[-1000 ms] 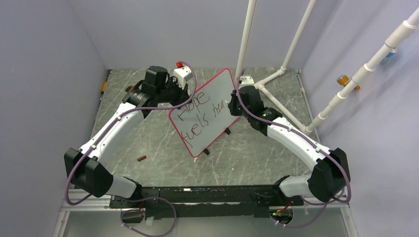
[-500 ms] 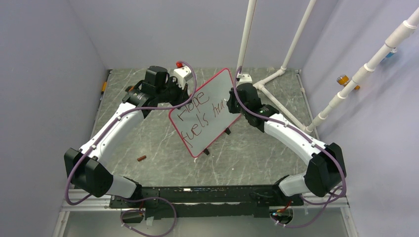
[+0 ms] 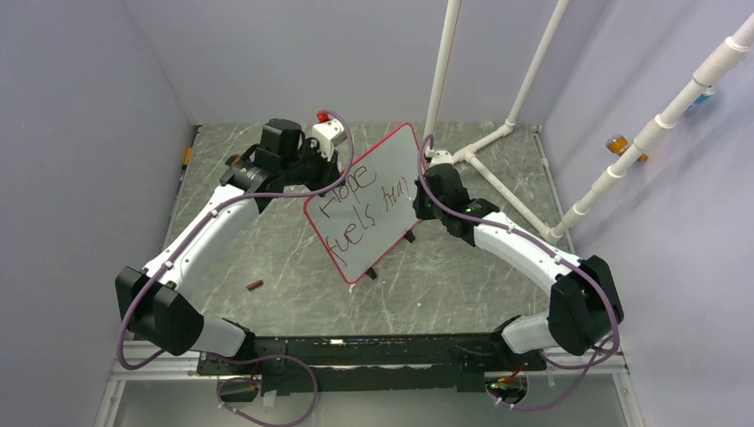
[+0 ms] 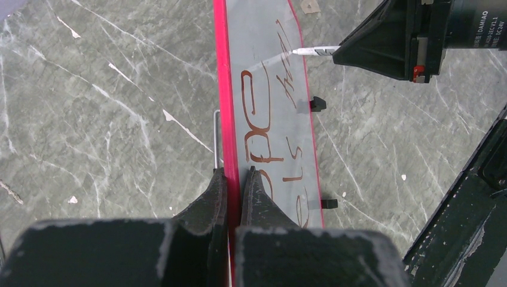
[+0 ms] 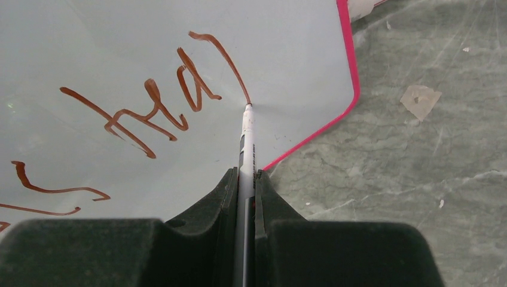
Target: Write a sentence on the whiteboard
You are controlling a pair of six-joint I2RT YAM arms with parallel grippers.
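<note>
Fingers [image 4: 216, 200] of the left gripper [image 4: 234, 179] pinch the whiteboard [image 3: 391, 156] by its red-pink frame, holding it tilted on the table [image 3: 267, 258]. The right gripper [image 5: 246, 179] clamps the marker [image 5: 246, 140], tip on the pale surface. Pressing too hard could pivot the board in that edge grip — skewing the sentence [image 3: 356, 209], two thin red-brown lines ending near the frame.

The whiteboard [image 3: 369, 206] is showing a smooth, faintly glossy pale face, mirroring the white plastic marker [image 5: 246, 143], inside a shiny red-pink frame. The table [image 3: 293, 285] is looking like polished grey marble with white veins. The left gripper [image 4: 234, 179] is looking matt black, scuffed pale along its edges.
</note>
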